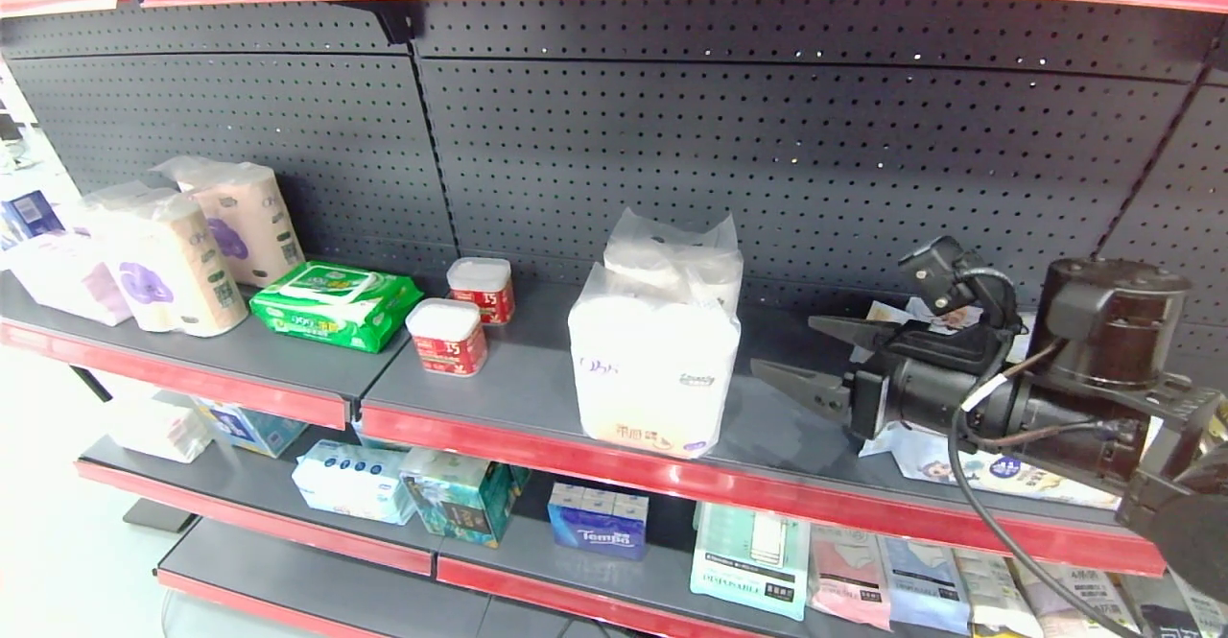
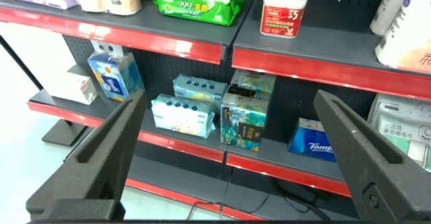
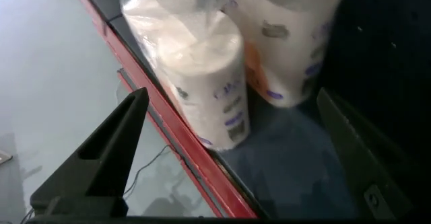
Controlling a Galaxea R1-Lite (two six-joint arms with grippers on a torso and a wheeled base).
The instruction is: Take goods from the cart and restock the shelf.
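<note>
A white plastic-wrapped pack of paper rolls stands upright near the front edge of the grey shelf. My right gripper hovers over the shelf just right of that pack, open and empty, its fingers pointing at the pack's side. The right wrist view has the same pack a short way beyond the open right gripper. My left gripper is open and empty, held out in front of the lower shelves, facing a teal tissue box.
On the shelf to the left are two red-and-white jars, a green wipes pack and purple-printed tissue packs. Flat packets lie under my right arm. The red shelf lip runs along the front; lower shelves hold boxes.
</note>
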